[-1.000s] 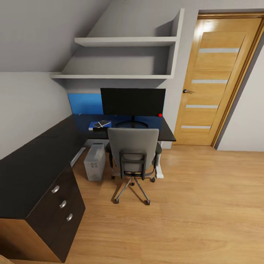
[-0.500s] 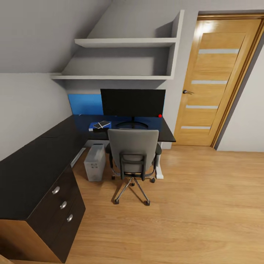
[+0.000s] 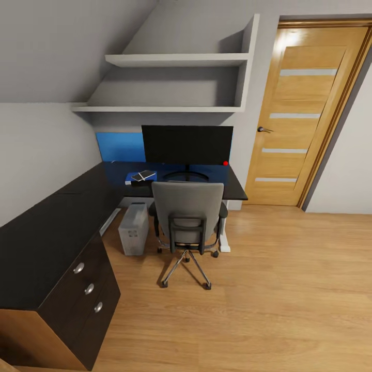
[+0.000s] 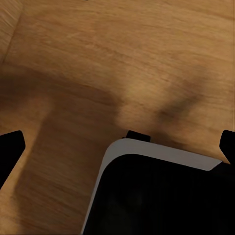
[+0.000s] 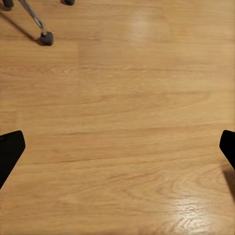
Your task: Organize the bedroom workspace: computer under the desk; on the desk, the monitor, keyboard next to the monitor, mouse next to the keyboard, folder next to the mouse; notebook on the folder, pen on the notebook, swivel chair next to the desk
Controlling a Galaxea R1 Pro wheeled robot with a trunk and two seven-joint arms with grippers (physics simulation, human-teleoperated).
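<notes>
The black monitor (image 3: pixel 187 144) stands on the dark desk (image 3: pixel 235 188) against the back wall. The grey swivel chair (image 3: pixel 188 206) is at the desk with its back towards me, hiding its seat. The grey computer tower (image 3: pixel 133 228) stands on the floor under the desk, left of the chair. A blue flat item with a small dark object on top (image 3: pixel 140 176) lies on the desk left of the monitor's foot. A small red thing (image 3: pixel 226 163) lies near the desk's right end. My left gripper (image 4: pixel 117 144) and right gripper (image 5: pixel 117 147) hang open over the wooden floor, holding nothing.
A long dark cabinet with drawers (image 3: pixel 85 287) runs along the left wall to the desk. Two white shelves (image 3: pixel 175 59) hang above. A wooden door (image 3: pixel 305 113) stands shut at the right. A chair caster (image 5: pixel 46 37) shows on the floor. Open floor (image 3: pixel 289 289) lies right of the chair.
The whole picture has shifted down a few pixels since one second ago, so the camera moved slightly. None of the things has moved.
</notes>
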